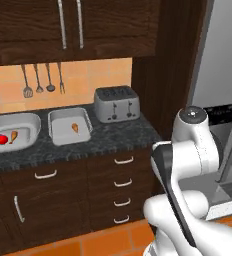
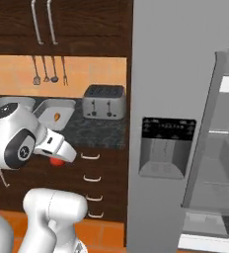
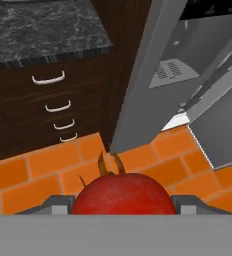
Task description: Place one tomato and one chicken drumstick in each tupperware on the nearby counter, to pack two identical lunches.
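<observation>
A red tomato with a brown stalk sits between my fingers, and my gripper is shut on it above the orange tile floor. From the right base view the same tomato peeks out under my hand, in front of the drawers. On the counter, the oval tupperware holds another tomato and a chicken drumstick. The rectangular tupperware beside it holds one drumstick. My gripper is low and to the right of both containers.
A silver toaster stands right of the rectangular tray. Utensils hang on the wall behind. A tall grey fridge stands right of the counter, its door swung open. Drawers with white handles lie below the worktop.
</observation>
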You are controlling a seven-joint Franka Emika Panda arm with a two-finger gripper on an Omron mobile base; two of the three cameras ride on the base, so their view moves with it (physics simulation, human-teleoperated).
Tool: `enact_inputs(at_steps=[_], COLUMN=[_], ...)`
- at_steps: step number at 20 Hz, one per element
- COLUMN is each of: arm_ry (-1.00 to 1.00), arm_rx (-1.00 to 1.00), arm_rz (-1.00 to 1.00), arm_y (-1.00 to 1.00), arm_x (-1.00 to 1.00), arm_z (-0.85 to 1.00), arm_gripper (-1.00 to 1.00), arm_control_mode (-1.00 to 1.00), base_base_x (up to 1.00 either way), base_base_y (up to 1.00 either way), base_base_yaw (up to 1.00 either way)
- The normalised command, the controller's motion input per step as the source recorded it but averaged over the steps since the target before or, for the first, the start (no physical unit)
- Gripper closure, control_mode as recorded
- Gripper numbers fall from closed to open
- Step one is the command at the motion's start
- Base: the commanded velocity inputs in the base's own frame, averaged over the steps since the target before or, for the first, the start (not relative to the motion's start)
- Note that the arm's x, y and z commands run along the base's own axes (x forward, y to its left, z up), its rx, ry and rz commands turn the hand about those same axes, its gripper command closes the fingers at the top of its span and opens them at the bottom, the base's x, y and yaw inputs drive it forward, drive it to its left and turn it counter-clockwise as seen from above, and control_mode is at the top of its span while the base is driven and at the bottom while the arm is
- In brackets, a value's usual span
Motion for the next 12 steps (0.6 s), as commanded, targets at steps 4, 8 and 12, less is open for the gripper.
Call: enact_inputs(at_steps=[4, 8, 12], arm_ry=[0.00, 0.00, 0.00], arm_rx=[0.00, 0.00, 0.00], arm_rz=[0.00, 0.00, 0.00], arm_y=[0.00, 0.00, 0.00], arm_x=[0.00, 0.00, 0.00], arm_z=[0.00, 0.00, 0.00], arm_gripper=[1.00, 1.00, 1.00], arm_control_mode=[1.00, 1.00, 1.00], base_base_x=[0.55, 0.97, 1.00], base_base_y=[1.00, 0.99, 0.87], base_base_yaw=[0.22, 0.12, 0.04])
